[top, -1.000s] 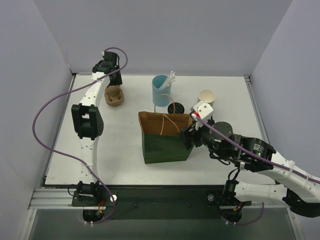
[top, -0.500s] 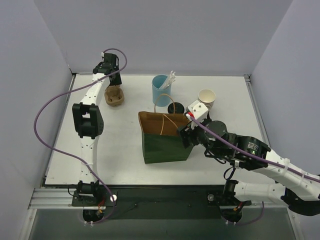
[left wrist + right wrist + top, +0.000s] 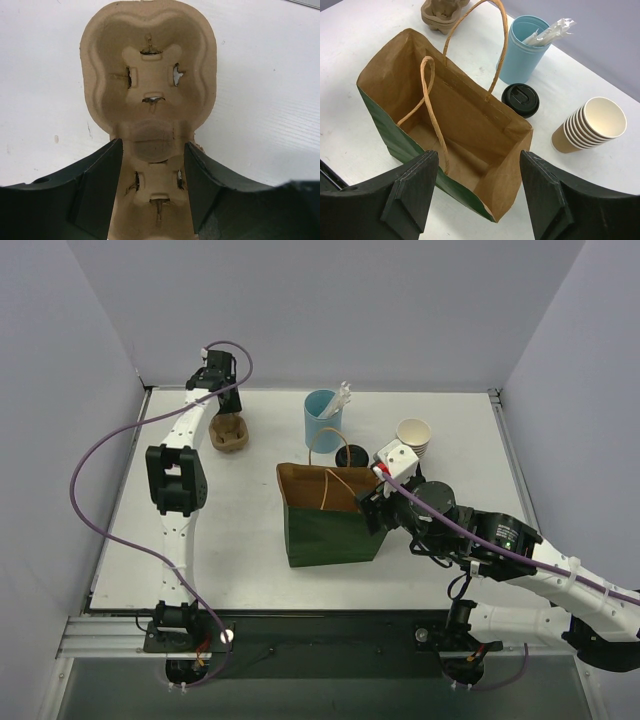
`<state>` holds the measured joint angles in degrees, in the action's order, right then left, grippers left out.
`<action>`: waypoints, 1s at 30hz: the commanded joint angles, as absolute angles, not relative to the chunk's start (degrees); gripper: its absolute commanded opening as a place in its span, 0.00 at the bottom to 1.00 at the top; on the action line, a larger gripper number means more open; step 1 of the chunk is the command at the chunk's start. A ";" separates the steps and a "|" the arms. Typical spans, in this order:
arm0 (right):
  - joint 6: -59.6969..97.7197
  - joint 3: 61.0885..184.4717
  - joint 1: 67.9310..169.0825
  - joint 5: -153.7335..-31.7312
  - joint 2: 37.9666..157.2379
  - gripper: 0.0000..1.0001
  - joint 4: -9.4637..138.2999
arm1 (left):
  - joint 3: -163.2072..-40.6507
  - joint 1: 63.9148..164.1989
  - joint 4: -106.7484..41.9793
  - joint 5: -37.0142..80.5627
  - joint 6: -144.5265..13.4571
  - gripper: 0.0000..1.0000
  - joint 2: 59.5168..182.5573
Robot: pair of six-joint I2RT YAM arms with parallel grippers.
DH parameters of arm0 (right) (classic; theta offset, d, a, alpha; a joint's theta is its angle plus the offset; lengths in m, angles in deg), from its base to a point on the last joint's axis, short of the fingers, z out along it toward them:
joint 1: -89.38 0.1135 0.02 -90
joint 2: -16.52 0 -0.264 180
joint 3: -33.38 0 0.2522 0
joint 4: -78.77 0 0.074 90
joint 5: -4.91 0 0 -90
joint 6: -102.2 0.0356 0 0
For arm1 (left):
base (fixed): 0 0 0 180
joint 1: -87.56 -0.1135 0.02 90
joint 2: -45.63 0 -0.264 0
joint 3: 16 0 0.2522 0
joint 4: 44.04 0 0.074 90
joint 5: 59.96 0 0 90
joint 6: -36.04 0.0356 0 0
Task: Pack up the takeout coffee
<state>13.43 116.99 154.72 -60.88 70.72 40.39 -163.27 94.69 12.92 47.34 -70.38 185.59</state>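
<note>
Black lid [image 3: 520, 98] beside green bag [image 3: 330, 535]

white table [image 3: 250, 530], pale lilac walls [image 3: 330, 310]

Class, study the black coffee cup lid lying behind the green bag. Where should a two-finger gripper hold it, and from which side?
Probably from above, closing on the rim of the round lid. It lies flat, close behind the green bag and near the blue cup, so sideways approaches look crowded.
</note>
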 commanded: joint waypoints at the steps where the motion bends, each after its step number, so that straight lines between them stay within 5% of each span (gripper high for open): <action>1: 12.72 117.02 154.86 -58.55 70.40 0.66 42.16 | -163.53 93.97 10.41 47.26 -70.83 0.62 186.17; 30: 10.62 116.58 154.95 -57.06 70.66 0.66 42.16 | -163.44 93.89 9.97 46.73 -71.62 0.54 188.10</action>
<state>11.73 116.97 154.72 -59.38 70.74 40.41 -163.27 94.23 11.89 46.29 -70.93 186.97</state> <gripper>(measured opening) 0.663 0.539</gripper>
